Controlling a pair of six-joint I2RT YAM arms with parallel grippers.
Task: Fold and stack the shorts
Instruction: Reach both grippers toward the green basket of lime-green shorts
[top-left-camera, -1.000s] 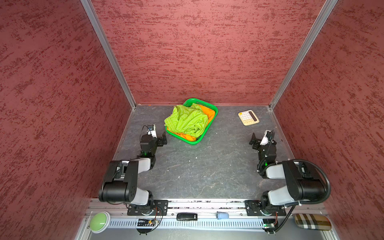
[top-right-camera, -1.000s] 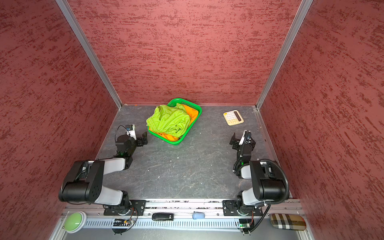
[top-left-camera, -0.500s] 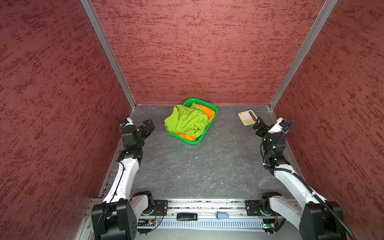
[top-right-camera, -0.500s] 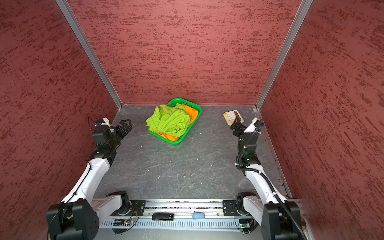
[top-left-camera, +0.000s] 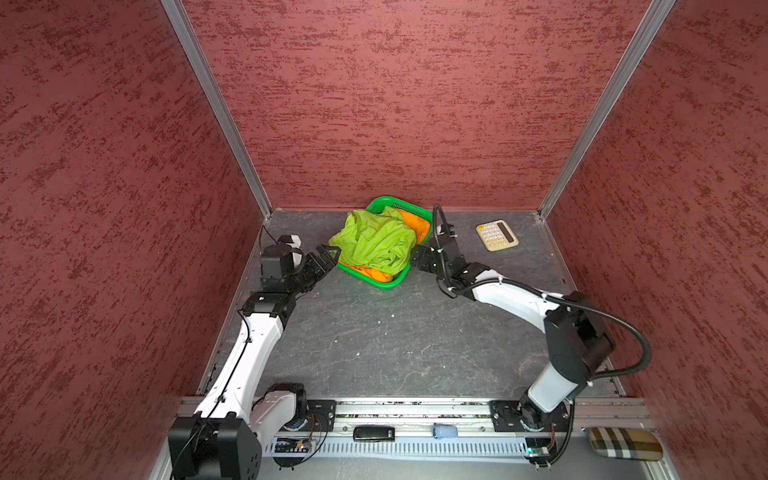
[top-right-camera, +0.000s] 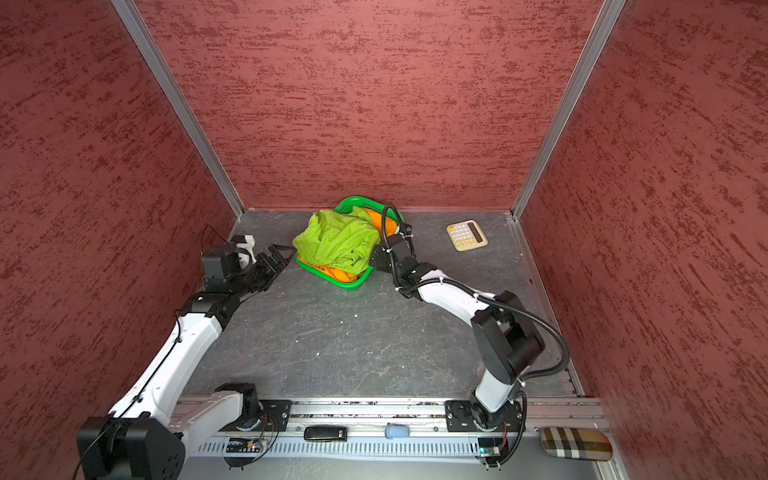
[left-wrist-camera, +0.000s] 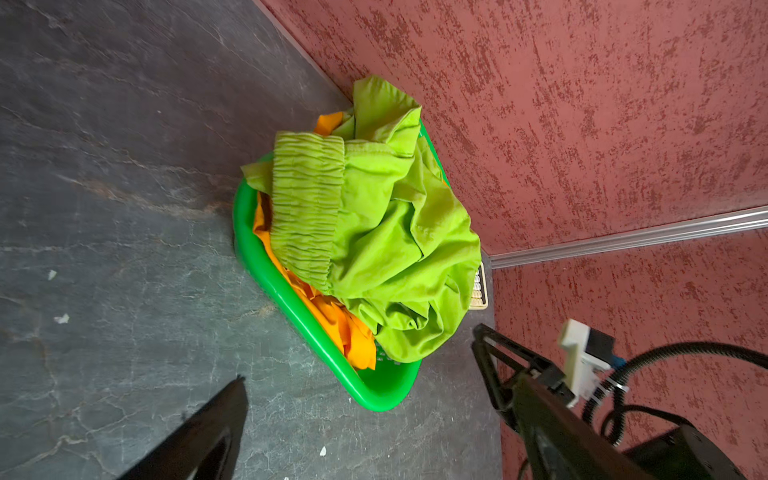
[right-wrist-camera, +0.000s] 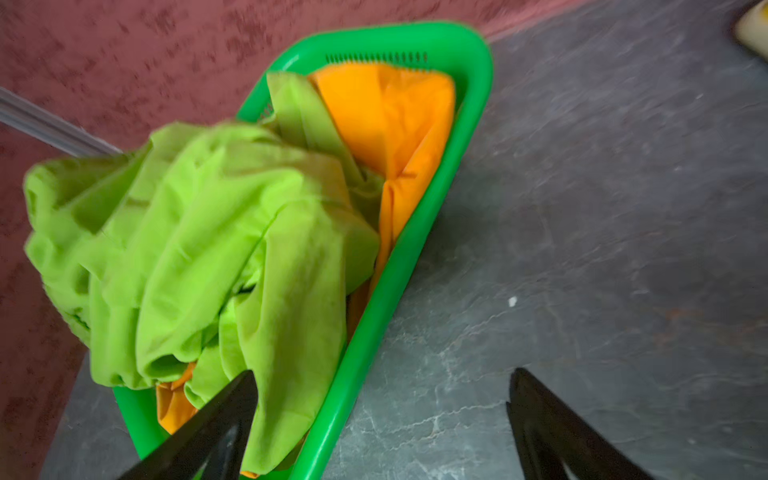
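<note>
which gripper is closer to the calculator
Right. The right gripper is at the basket edge facing the calculator; the left gripper is beyond the basket, on its opposite side.

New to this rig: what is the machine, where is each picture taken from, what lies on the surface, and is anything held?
Two robot arms stand at the table's front edge, each ending in a two-fingered gripper. Two pictures look down from overhead, nearly alike; two come from cameras on the wrists. On the table sits a green basket with lime green shorts heaped over orange shorts, a calculator nearby. The left gripper and right gripper flank the basket, both open, holding nothing.
</note>
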